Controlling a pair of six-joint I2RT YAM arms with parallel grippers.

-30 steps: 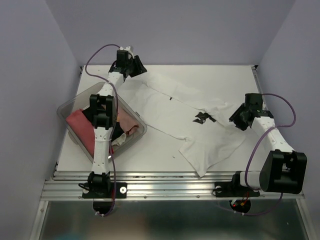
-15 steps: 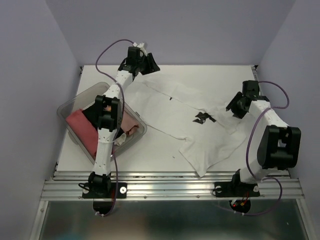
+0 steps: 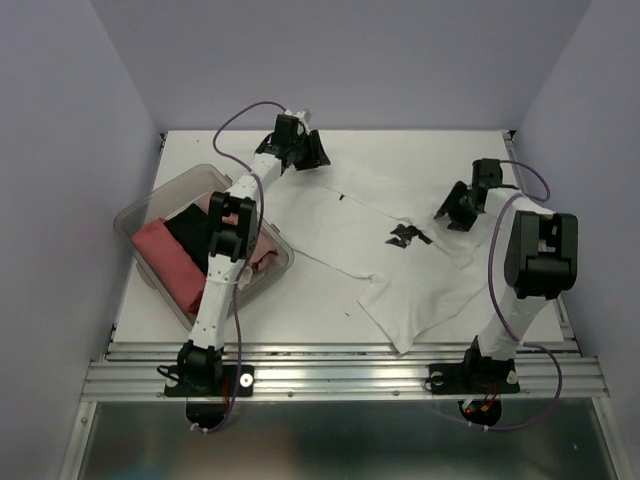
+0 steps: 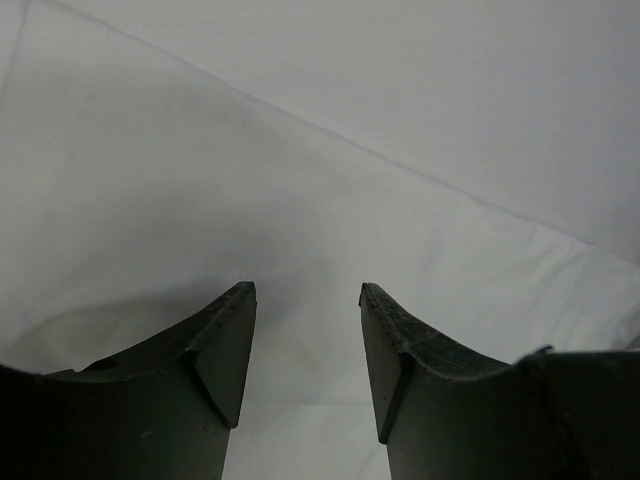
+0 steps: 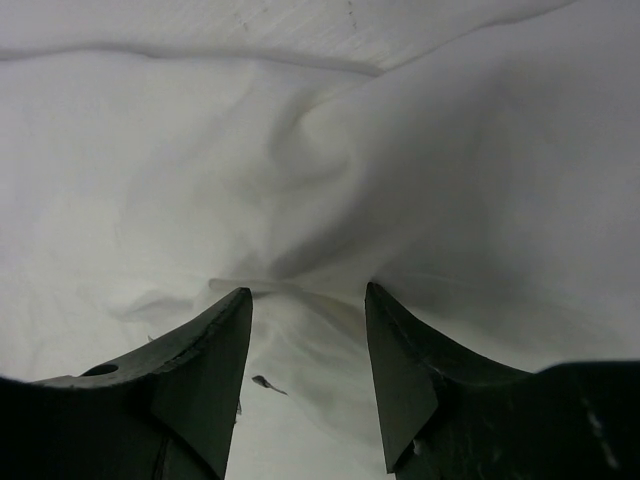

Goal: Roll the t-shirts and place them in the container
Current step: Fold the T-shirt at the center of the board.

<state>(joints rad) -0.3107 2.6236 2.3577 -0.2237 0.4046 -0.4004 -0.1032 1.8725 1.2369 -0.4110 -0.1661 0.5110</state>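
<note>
At centre, the white t-shirt (image 3: 350, 225) lies spread and wrinkled, not yet rolled. My left gripper (image 3: 310, 153) at 11 o'clock and right gripper (image 3: 448, 210) at 2 o'clock hover with jaws apart, clamping nothing. More t-shirts (image 3: 160, 255) wait in the tub (image 3: 150, 197) at 9 o'clock.

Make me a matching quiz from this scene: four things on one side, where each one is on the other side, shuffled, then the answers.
Things:
1 white t-shirt
2 pink shirt
3 left gripper
4 right gripper

Places:
A in the clear tub
B over bunched cloth at the white shirt's right side
C spread on the table
D at the white shirt's far left corner

Pairs: 1-C, 2-A, 3-D, 4-B
</note>
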